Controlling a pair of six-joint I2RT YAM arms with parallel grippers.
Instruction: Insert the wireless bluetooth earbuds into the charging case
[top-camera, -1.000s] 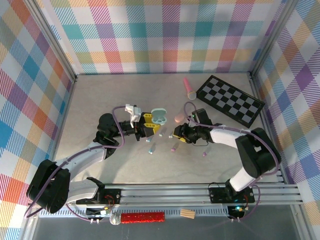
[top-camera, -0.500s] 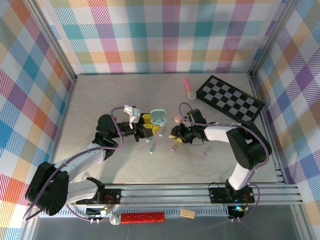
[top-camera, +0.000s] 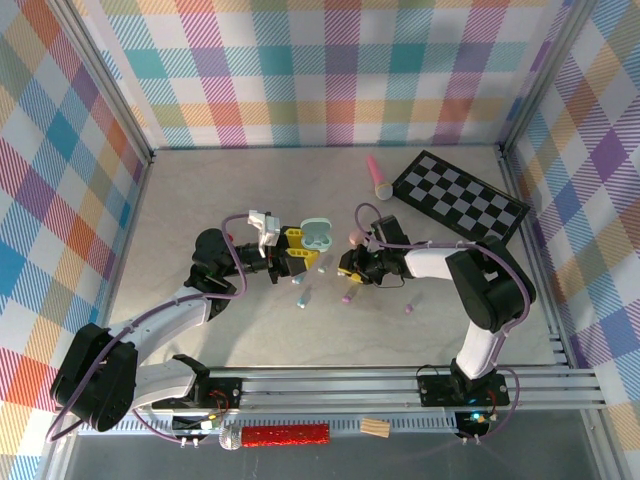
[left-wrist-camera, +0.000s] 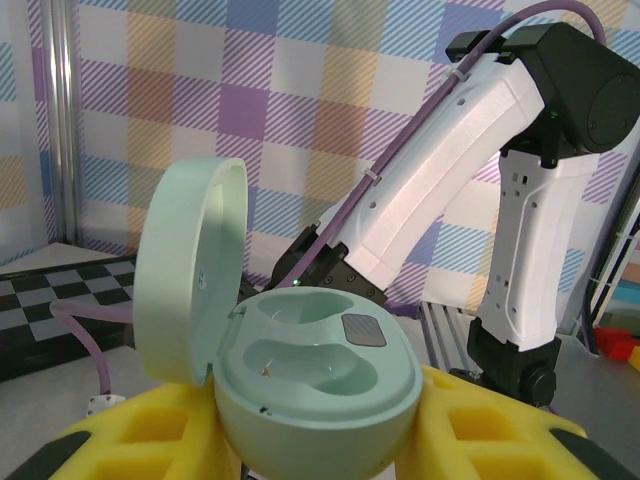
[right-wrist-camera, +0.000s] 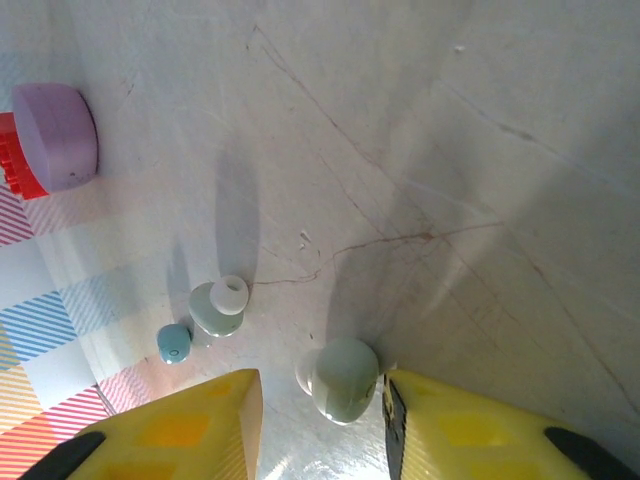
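Observation:
A mint charging case (left-wrist-camera: 320, 370) with its lid (left-wrist-camera: 190, 270) standing open sits between the yellow fingers of my left gripper (left-wrist-camera: 320, 445), which is shut on it. Both wells in the case hold nothing. From above, the case (top-camera: 318, 234) is at mid-table with the left gripper (top-camera: 300, 252) to the left of it. My right gripper (right-wrist-camera: 320, 400) is down at the table, open, with a mint earbud (right-wrist-camera: 343, 380) between its fingers. The bud touches the right finger, and a gap shows on the left. From above, that gripper (top-camera: 347, 268) is just right of the case.
Another mint earbud (right-wrist-camera: 218, 305) and a blue one (right-wrist-camera: 174, 343) lie left of the right gripper. More buds lie on the table (top-camera: 303, 298), (top-camera: 348, 296), (top-camera: 408, 309). A pink case (top-camera: 358, 237), a pink toy microphone (top-camera: 378, 178) and a chessboard (top-camera: 460, 200) sit farther back.
My right gripper has shifted a little left and toward the case, and its jaws have narrowed. The left arm still holds the open case in the same place.

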